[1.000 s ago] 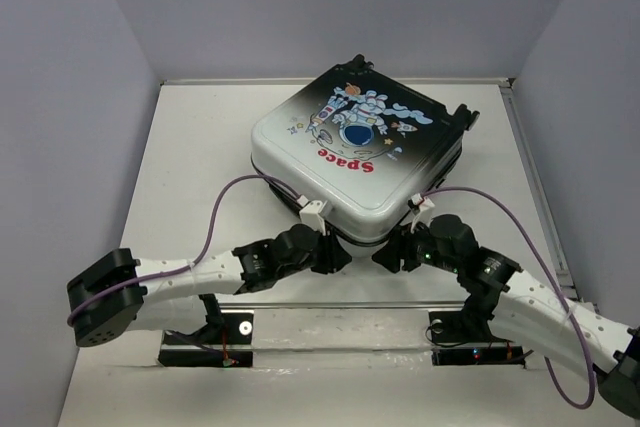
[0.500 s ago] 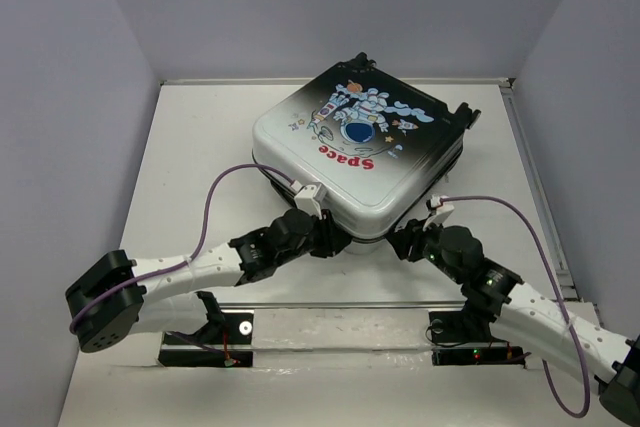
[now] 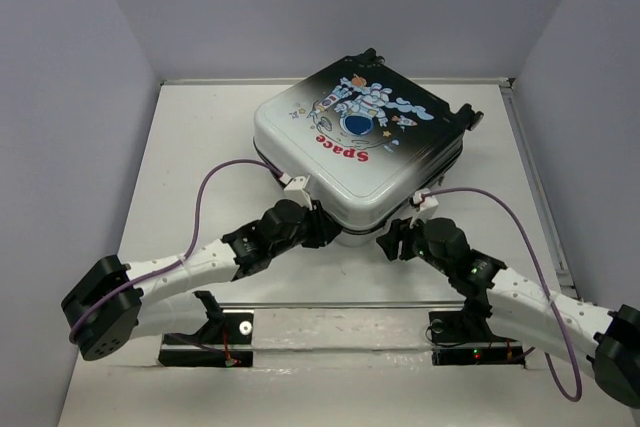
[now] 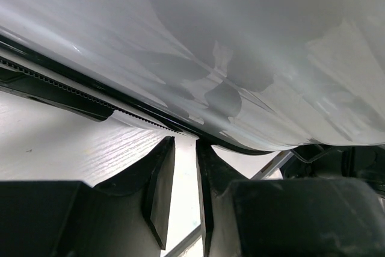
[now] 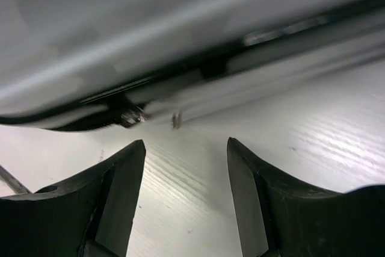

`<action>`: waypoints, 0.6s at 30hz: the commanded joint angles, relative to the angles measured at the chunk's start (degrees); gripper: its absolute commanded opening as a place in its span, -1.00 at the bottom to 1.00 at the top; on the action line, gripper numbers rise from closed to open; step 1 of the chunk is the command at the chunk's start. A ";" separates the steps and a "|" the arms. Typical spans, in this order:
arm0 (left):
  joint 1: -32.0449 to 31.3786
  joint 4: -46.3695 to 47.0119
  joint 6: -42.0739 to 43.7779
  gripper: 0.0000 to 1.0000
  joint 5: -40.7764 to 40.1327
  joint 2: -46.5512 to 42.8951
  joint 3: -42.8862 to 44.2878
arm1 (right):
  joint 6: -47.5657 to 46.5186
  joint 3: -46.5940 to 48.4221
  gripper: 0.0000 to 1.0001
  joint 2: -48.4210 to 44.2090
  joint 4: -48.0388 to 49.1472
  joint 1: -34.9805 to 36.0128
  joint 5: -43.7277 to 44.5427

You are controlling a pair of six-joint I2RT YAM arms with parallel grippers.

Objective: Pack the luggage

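Left hand: fingers are set a narrow slot apart, bare bench is seen through the slot, nothing is gripped. Tips are placed right at the near corner of the luggage, just below the dark seam where the zip teeth are exposed.

Right hand: fingers are spread wide, nothing is held. It is aimed at the same seam from the other side of the corner, short of contact. A small metal bit, probably the zip puller, is seen beyond the tips; the view is blurred, so this is not certain.

The luggage is laid flat on the bench, centre to far right, printed shell up, one corner turned toward the arms. The lid is seen resting on the base. The zip is judged not done up at the near corner.

Handling, judged: the hard shell is expected to be stiff and glossy, so slipping is likely if the curved face is pinched. The case is small and probably light, so sliding on the bench under a sideways pull is likely. A hold is best taken on the zip puller or on the rim at the seam, not on the shell face. The lid should be pressed down or braced by one hand while the puller is drawn by the other.
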 commanded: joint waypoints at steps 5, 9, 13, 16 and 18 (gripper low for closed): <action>1.37 6.23 1.68 -0.37 -2.79 -0.53 2.58 | -4.87 -0.42 0.17 2.28 18.46 -0.10 -2.52; 1.37 6.23 1.68 -0.37 -2.88 -0.79 2.50 | -6.46 -0.51 0.13 2.37 20.57 -0.10 -0.85; 1.37 6.49 1.59 -0.37 -2.62 -0.26 2.85 | -8.30 -1.12 -0.11 3.60 25.30 -0.10 -0.67; 1.37 7.10 1.41 -0.37 -2.36 0.09 2.94 | -7.96 -1.38 -0.47 4.13 27.50 -0.10 -1.71; 1.37 7.81 1.33 -0.37 -2.27 0.35 3.02 | -7.17 -2.26 -0.64 3.52 28.65 -0.10 -2.42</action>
